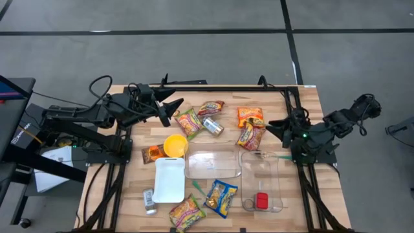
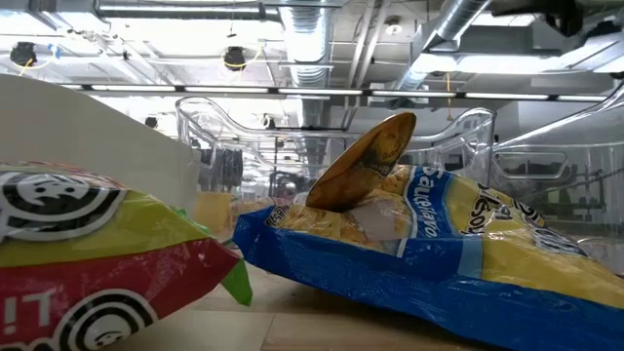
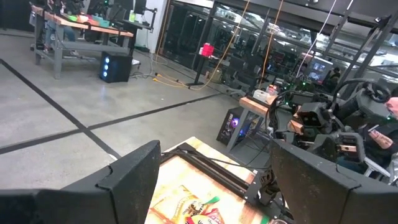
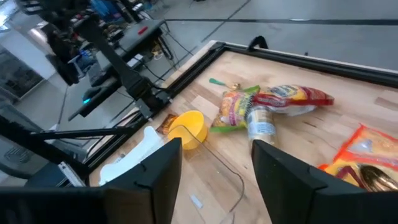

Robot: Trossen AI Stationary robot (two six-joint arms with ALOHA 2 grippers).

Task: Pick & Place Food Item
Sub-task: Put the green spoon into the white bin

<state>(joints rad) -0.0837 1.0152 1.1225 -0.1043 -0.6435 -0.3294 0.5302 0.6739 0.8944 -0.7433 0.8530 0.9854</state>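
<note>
The right gripper (image 1: 283, 125) is open and empty. Bring it down over the snack bag (image 1: 251, 136) just beside it, then squeeze gently.

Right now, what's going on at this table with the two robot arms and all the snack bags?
Neither arm is holding anything at this moment. The right gripper hovers with its fingers apart at the table's right side, next to two orange snack bags. The left gripper waits wide open over the far left part of the table, near a green and red snack bag. More bags, a can, a yellow cup, a white tray and two clear containers are spread over the wooden table.
</note>
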